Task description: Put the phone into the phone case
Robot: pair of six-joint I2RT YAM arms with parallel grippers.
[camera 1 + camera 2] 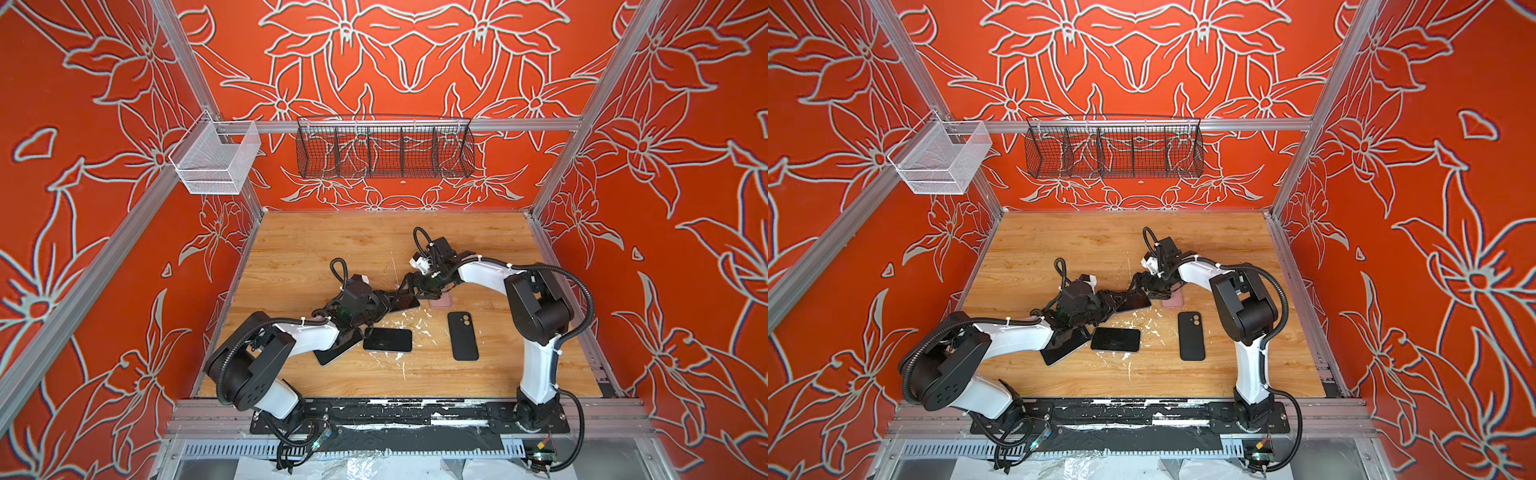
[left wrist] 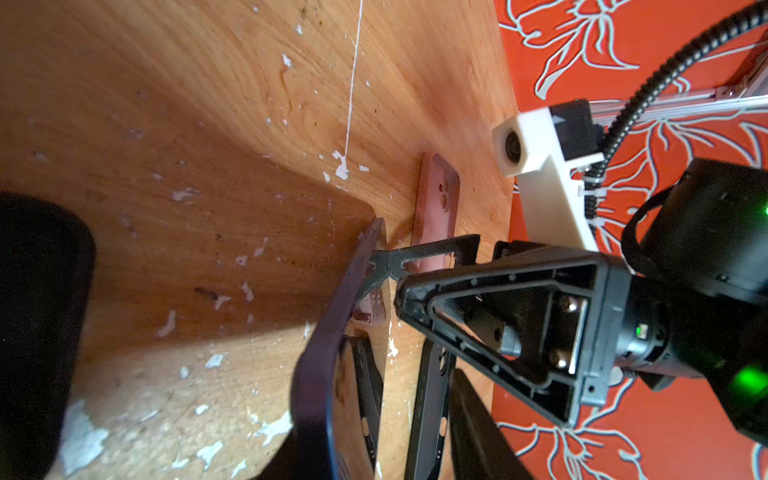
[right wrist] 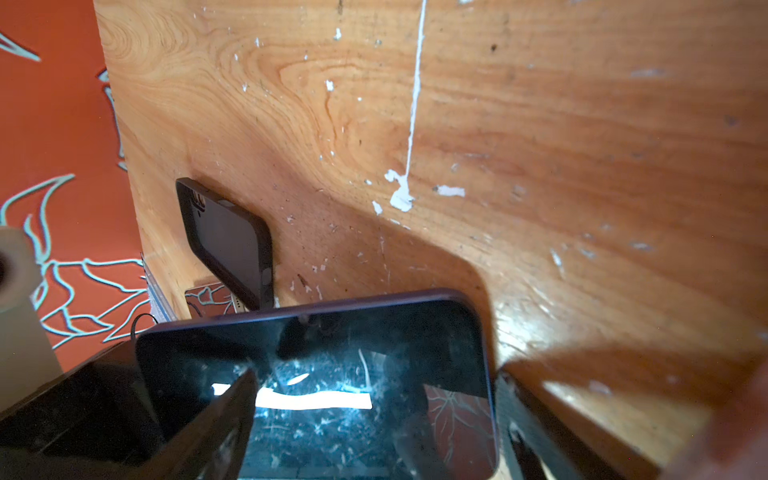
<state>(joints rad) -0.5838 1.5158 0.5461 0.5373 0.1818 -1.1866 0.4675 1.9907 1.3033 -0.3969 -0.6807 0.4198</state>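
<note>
Paint-flecked worktop point(image 1: 311, 249), red floral walls point(image 1: 395, 62), wire basket point(image 1: 384, 151) behind, black case point(image 1: 463, 336) apart, left tool point(image 1: 388, 301) and right tool point(image 1: 409, 286) crowd the phone point(image 1: 409, 304), grips unclear.

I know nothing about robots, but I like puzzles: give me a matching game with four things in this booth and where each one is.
Things:
1. purple-edged phone
2. black case
3. pink case
4. black wire basket

Places:
A. hanging on the back rail
B. lying flat, wholly in view, camera cut-out showing
C. raised above the table
D. on the table, partly covered in both top views

Pairs: 1-C, 2-B, 3-D, 4-A.
</note>
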